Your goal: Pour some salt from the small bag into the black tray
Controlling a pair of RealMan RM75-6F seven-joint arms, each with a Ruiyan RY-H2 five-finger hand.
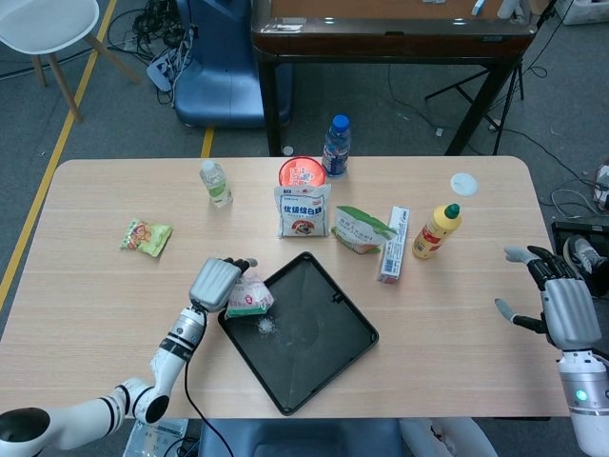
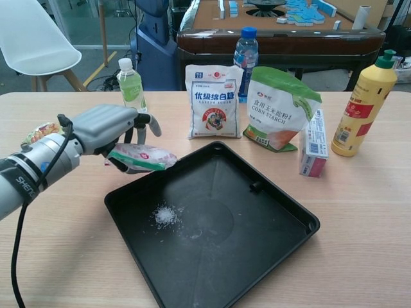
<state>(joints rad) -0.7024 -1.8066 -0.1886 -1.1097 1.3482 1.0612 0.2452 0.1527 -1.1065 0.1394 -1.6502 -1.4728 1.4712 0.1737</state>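
My left hand (image 2: 106,126) (image 1: 215,281) holds the small salt bag (image 2: 142,157) (image 1: 249,296), pink and white with a green edge, roughly level over the left rim of the black tray (image 2: 282,221) (image 1: 333,350). A small white heap of salt (image 2: 166,216) (image 1: 265,327) lies on the tray floor below the bag. My right hand (image 1: 559,300) hangs open past the table's right edge, fingers apart, holding nothing; only the head view shows it.
Behind the tray stand a white sugar bag (image 2: 214,101), a green-and-white starch bag (image 2: 280,109), a small box (image 2: 313,144), a yellow bottle (image 2: 363,105), a water bottle (image 2: 245,51) and a small green bottle (image 2: 131,85). A snack packet (image 2: 40,133) lies far left.
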